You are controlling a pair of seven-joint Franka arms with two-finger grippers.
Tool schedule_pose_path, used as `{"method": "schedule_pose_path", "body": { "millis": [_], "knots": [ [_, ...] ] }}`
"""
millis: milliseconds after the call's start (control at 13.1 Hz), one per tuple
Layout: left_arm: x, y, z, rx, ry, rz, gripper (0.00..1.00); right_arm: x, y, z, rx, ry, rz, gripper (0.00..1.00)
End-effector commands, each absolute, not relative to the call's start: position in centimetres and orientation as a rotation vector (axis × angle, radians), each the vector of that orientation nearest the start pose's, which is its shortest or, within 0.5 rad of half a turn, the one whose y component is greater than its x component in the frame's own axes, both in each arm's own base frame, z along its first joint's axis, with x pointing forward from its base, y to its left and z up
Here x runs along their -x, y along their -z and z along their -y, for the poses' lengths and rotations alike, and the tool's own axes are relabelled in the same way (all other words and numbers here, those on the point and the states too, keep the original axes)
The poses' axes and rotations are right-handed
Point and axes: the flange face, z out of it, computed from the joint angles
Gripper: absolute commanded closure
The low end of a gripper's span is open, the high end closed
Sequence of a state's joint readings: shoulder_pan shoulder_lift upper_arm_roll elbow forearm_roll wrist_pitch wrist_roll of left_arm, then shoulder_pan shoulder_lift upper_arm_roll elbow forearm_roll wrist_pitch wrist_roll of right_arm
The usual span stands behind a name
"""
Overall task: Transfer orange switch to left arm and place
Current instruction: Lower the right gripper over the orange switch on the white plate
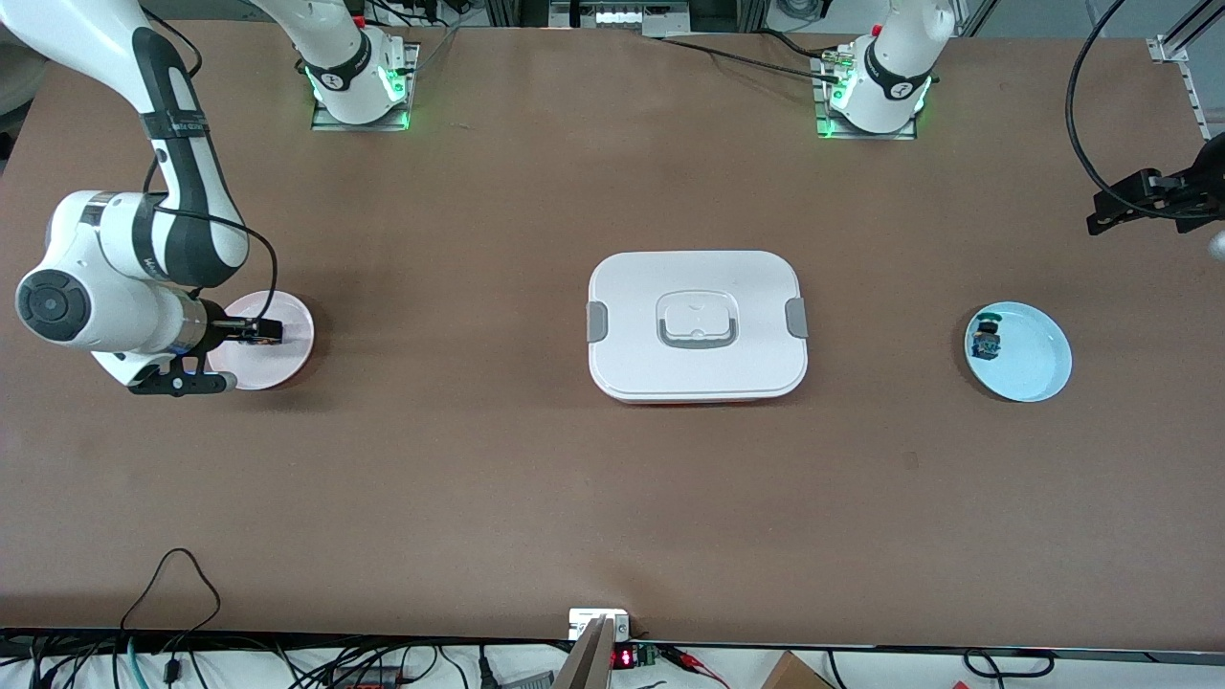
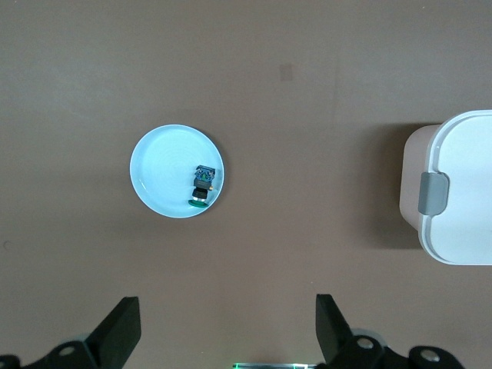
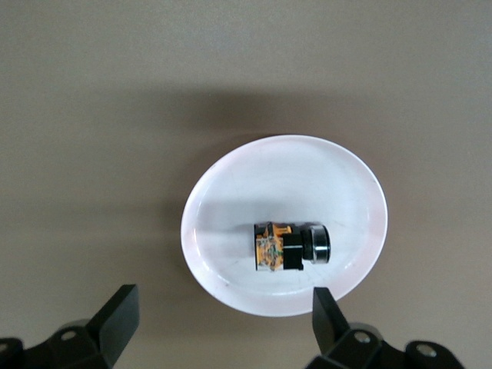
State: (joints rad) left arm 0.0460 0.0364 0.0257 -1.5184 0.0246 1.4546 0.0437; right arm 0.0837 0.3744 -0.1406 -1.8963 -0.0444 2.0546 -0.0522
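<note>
Pickup step: right gripper (image 1: 260, 332) over pink plate (image 3: 231, 292), jaws apart above orange switch (image 3: 290, 247). Next: descend, clamp. Left gripper (image 2: 227, 327) waits, jaws apart, above surface (image 1: 478, 478).

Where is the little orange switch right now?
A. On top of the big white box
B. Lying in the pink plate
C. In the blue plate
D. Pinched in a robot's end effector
B: the orange switch lies on its side in the pink plate, under the open right end effector, untouched.
</note>
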Motion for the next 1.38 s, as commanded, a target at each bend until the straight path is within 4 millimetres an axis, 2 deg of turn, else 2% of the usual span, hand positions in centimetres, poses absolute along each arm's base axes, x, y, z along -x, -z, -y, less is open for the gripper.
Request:
{"method": "schedule_pose_path", "body": {
  "millis": [0, 76, 306, 535, 840, 1299],
  "knots": [
    [-55.1, -62.5, -4.1, 3.105, -0.144, 0.012, 0.0, -57.7, -28.3, 5.2, 3.204, -0.261, 0.034, 0.0],
    [-55.1, -62.5, -3.9, 3.105, -0.144, 0.007, 0.0, -57.2, -27.3, 6.1, 3.206, -0.228, 0.032, 0.0],
    [-55.3, -62.1, -3.9, 3.105, -0.146, 0.006, 0.0, -56.6, -25.3, 7.6, 3.203, -0.142, 0.169, 0.0],
    [-55.3, -62.1, -4.0, 3.107, -0.149, 0.009, 0.0, -56.1, -24.6, 7.7, 3.199, -0.158, 0.156, 0.0],
    [-55.3, -62.1, -3.8, 3.113, -0.148, 0.006, 0.0, -53.6, -21.3, 7.4, 3.2, -0.111, 0.155, 0.0],
    [-55.3, -62.1, -3.8, 3.113, -0.146, 0.006, 0.0, -53.4, -21.1, 7.9, 3.202, -0.11, 0.172, 0.0]
  ]
}}
